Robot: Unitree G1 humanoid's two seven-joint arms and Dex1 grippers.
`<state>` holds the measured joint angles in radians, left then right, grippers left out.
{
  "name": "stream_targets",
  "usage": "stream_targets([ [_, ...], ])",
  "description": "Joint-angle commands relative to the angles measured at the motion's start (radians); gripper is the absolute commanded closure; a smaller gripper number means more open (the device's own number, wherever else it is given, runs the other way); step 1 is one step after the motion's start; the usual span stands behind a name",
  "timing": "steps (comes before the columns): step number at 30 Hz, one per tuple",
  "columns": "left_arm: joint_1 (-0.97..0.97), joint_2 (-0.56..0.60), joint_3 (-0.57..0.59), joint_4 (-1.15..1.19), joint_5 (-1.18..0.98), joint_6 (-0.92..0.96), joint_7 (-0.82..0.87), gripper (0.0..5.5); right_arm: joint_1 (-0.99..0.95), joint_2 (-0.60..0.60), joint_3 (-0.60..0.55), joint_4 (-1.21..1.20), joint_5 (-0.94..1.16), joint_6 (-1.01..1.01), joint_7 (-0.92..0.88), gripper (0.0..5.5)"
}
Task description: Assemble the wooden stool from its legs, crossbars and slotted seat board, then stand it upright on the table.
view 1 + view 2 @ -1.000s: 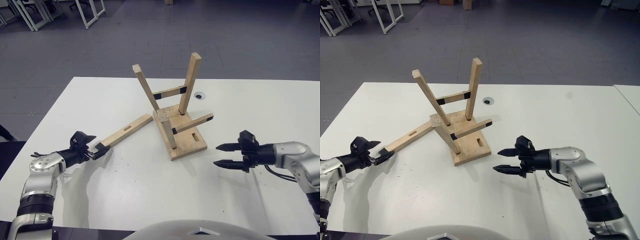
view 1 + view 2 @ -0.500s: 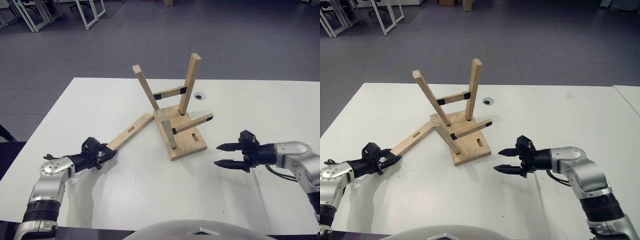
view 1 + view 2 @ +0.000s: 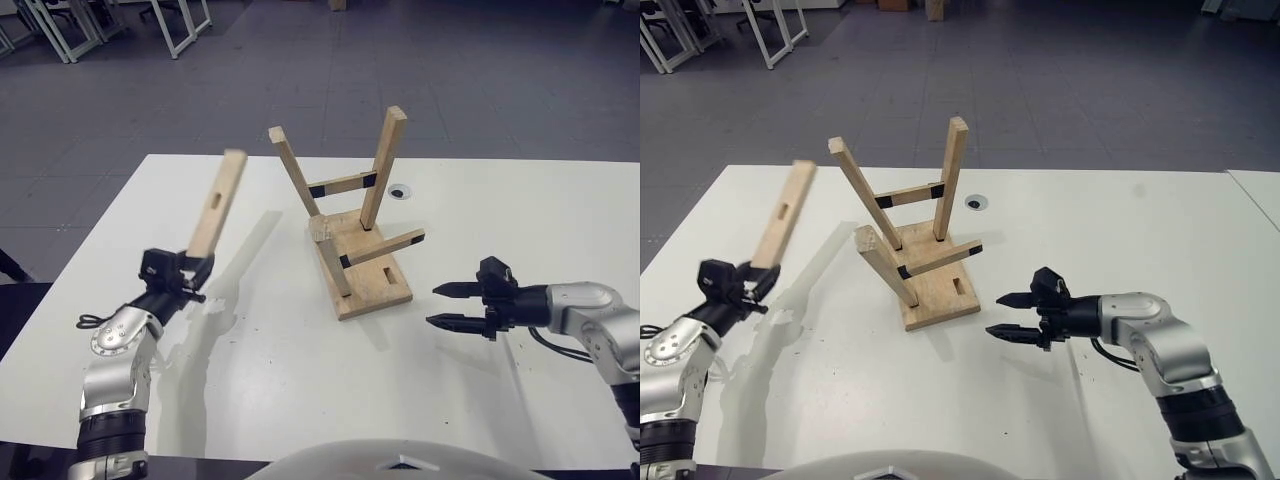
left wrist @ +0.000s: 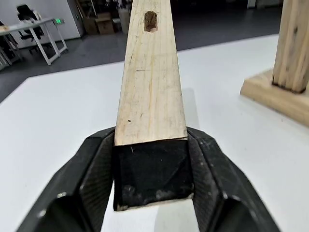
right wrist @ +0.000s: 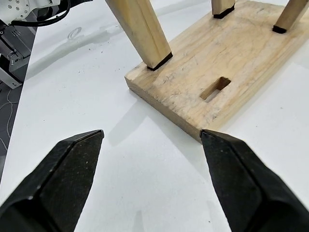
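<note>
The left gripper (image 3: 188, 270), at the middle left of the frame, is clamped on the black-tipped end of the loose leg (image 3: 215, 208), which rises steeply toward the upper right, clear of the counter (image 3: 300, 380). The right gripper (image 3: 433, 306), at the middle right, is spread wide and empty, just beside the seat board (image 3: 375, 285). The board lies flat at centre with three legs, two crossbars and one empty slot (image 5: 216, 88).

Held only by its tip, the long leg could pivot in the grip. It could also swing into the standing legs and tip them, and with nothing bracing the board, pressing the leg in may slide it.

A second ago this leg lay flat on the counter, its far end against the board; the right gripper has kept its place.
</note>
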<state>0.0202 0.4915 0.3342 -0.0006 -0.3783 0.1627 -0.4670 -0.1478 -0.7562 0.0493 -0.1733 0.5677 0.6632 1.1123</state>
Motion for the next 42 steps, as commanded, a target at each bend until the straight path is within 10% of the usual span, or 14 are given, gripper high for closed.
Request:
stream_targets([
  [1, -0.168, 0.008, 0.05, -0.211, -0.22, 0.133, 0.005, 3.47, -0.135, -0.005, -0.131, 0.07, 0.097, 0.07, -0.024, 1.82],
  [12, -0.541, 0.107, -0.089, -0.46, -0.86, 0.685, 0.055, 3.47, -0.666, 0.182, -0.314, 0.144, 0.513, 0.371, -0.233, 1.35],
  [19, -0.554, 0.1, -0.14, -0.468, -1.027, 0.753, 0.026, 3.47, -0.769, 0.338, -0.384, 0.244, 0.772, 0.467, -0.449, 0.02],
  [25, -0.558, 0.094, -0.164, -0.442, -1.113, 0.764, 0.043, 3.47, -0.747, 0.325, -0.327, 0.177, 0.772, 0.467, -0.362, 0.0],
  [42, -0.582, 0.147, -0.187, -0.413, -1.188, 0.803, 0.036, 3.47, -0.766, 0.289, -0.284, 0.164, 0.726, 0.452, -0.246, 3.23],
])
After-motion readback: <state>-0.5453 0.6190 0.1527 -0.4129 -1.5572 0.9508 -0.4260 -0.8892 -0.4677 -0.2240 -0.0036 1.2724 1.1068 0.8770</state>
